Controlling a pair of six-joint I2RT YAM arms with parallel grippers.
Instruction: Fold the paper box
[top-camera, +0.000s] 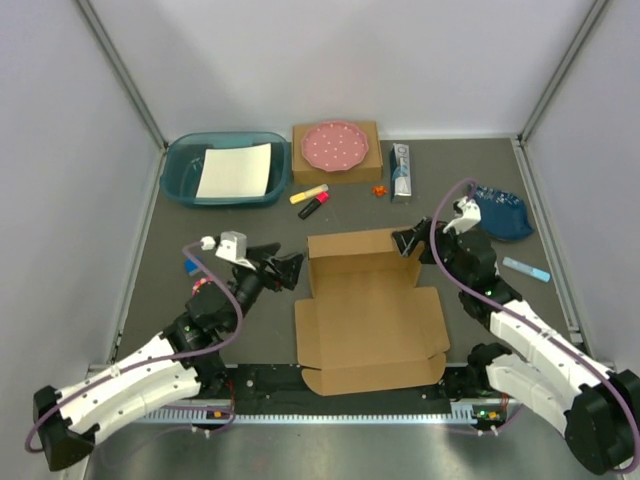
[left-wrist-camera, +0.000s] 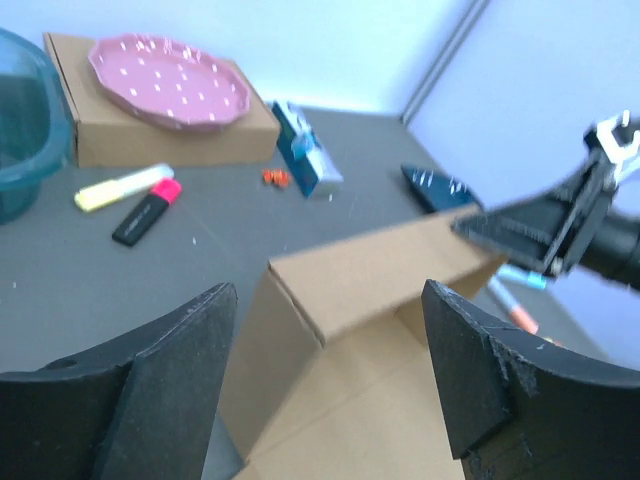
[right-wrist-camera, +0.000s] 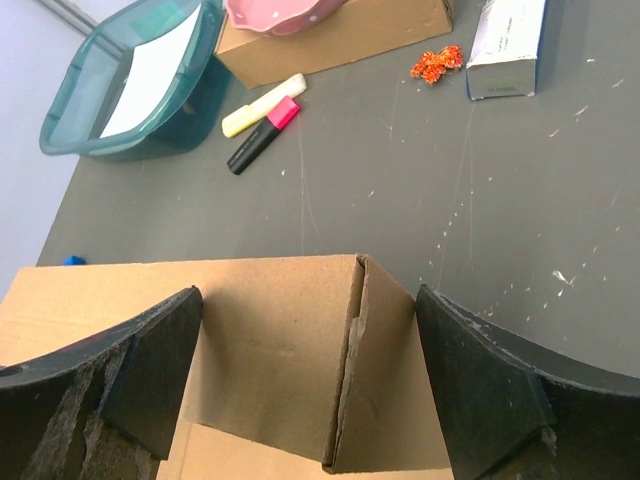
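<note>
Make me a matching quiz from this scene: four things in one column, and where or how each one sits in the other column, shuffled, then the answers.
Things:
1 plate
2 sheet
3 paper box
4 pink marker

Place or state:
A lying in the tub
B rear wall standing upright
C beside the yellow marker
D on top of the small box

Pairs: 1-D, 2-A, 3-B, 4-C

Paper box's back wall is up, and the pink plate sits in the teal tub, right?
No: top view shows the pink plate on the small brown box, not in the teal tub. The paper box's back wall is up.
</note>
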